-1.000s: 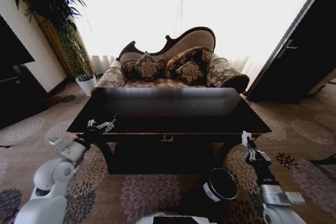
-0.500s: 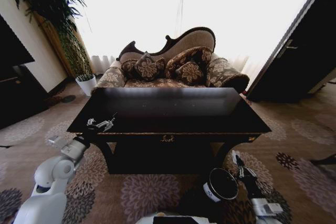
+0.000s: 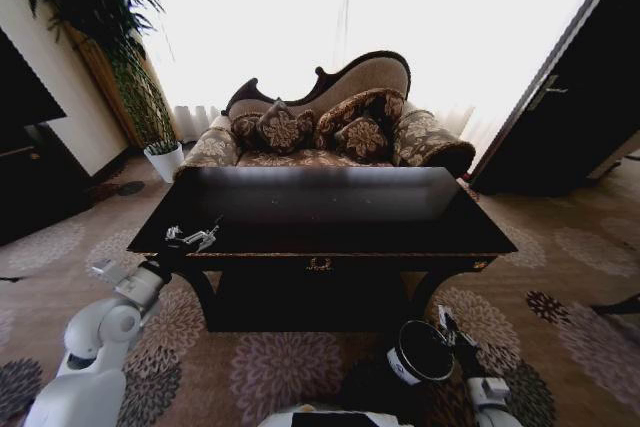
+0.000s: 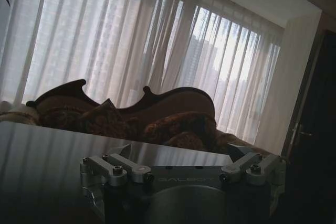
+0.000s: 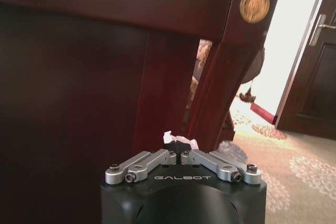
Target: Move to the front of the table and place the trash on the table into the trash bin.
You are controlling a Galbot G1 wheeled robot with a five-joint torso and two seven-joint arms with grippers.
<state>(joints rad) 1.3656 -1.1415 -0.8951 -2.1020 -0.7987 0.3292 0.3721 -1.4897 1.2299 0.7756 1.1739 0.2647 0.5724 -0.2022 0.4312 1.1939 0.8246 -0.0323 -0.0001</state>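
The table (image 3: 330, 207) stands right in front of me, its glossy black top mirroring the window. My left gripper (image 3: 193, 237) rests open over the table's front left corner; the left wrist view shows its fingers (image 4: 122, 167) spread above the tabletop (image 4: 47, 150). The trash bin (image 3: 401, 367), black with a white label, stands on the carpet below the table's front edge. My right gripper (image 3: 446, 321) hangs low beside the bin's right rim. In the right wrist view it (image 5: 179, 148) is shut on a bit of white crumpled paper trash (image 5: 169, 136), facing the table's leg (image 5: 215, 87).
A patterned sofa (image 3: 330, 117) stands behind the table. A potted plant (image 3: 150, 107) is at the back left, a dark cabinet (image 3: 25, 147) along the left wall and a dark door (image 3: 570, 97) on the right. Flowered carpet (image 3: 560, 247) surrounds the table.
My right arm has come down and inward from the table's front right corner to the bin's right rim. The left arm has not moved.
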